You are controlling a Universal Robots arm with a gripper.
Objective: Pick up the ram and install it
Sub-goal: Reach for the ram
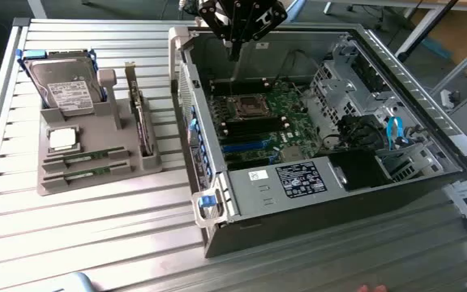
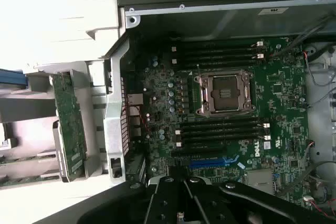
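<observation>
Green ram (image 1: pixel 79 158) lies racked; the gripper (image 1: pixel 235 44) hangs above the motherboard (image 1: pixel 270 115), grip empty. Pickup seems pending, demanding square alignment.

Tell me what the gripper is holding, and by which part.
Nothing. The gripper hangs over the open case; two ram sticks lie in the gray holder beside it.

The ram (image 1: pixel 79 159) lies in the holder (image 1: pixel 104 139) — to the exterior view's left of the case (image 1: pixel 315 228).
</observation>
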